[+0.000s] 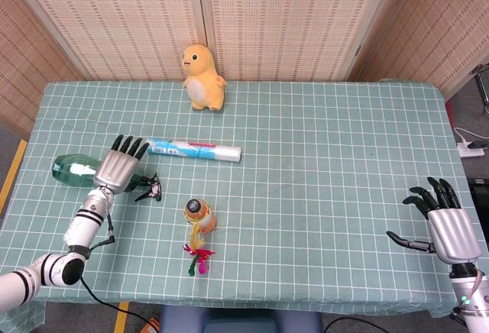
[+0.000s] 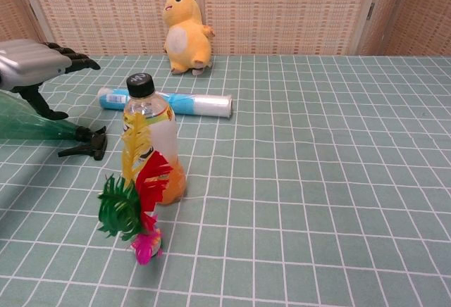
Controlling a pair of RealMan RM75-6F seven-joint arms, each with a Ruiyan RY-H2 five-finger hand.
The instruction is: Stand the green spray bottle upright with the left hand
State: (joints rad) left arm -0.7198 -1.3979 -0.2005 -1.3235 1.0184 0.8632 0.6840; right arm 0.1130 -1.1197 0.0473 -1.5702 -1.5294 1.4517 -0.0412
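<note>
A matt checked cloth (image 1: 321,165) covers the table. The green bottle (image 1: 75,171) is clear glossy plastic with a black plastic trigger. The left hand (image 1: 118,169) has a brushed silvery metal back and black fingers, like the right hand (image 1: 443,222). The toy (image 1: 203,78) looks soft and plush. The roll (image 1: 193,150) is shiny plastic film. The drink bottle (image 2: 149,141) is glossy, with fluffy feathers (image 2: 130,201) beside it. The wall panels (image 1: 290,20) look woven and rough.

We see both views bright and evenly lit from above; shadows on the table (image 1: 321,195) are soft and short, focus is sharp, with no glare and only slight bending of grid lines near the chest view's edges
</note>
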